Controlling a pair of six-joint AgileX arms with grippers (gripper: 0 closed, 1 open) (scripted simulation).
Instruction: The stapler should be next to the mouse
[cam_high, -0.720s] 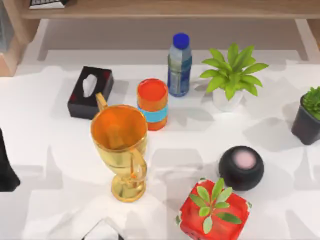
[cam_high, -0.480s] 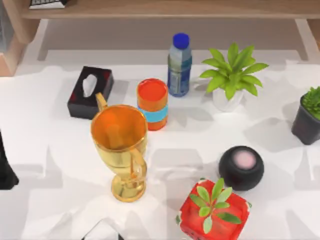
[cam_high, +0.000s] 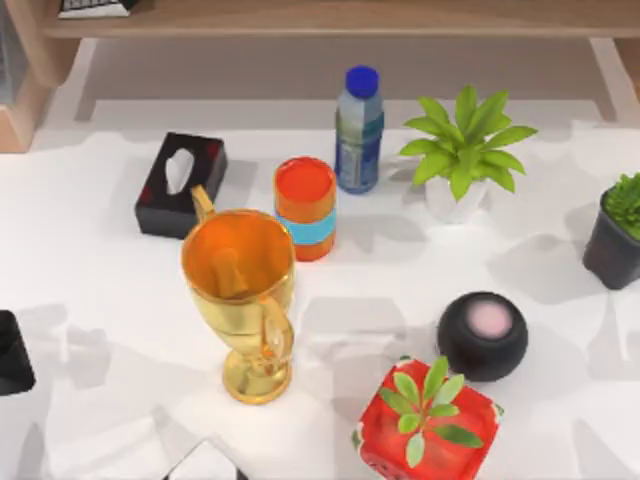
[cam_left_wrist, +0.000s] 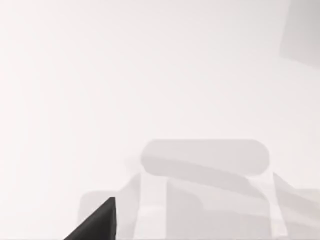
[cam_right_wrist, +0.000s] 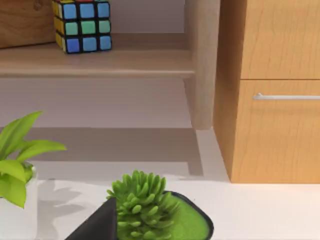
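Glossy gold metal trophy cup (cam_high: 240, 300) (smooth, mirror-like) on matt white table (cam_high: 100, 290); wood-grain cabinet (cam_right_wrist: 275, 90).

Matte black left arm (cam_high: 12, 352), blocky shape, no markings

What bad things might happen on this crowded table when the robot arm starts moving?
1. The tall gold trophy cup stands on a narrow foot near the left arm at the table's left edge; a sweeping reach might tip it.
2. The orange can and water bottle stand close together, so bumping one may topple the other.
3. No stapler or mouse is among these things, so the arm may grab the wrong object.
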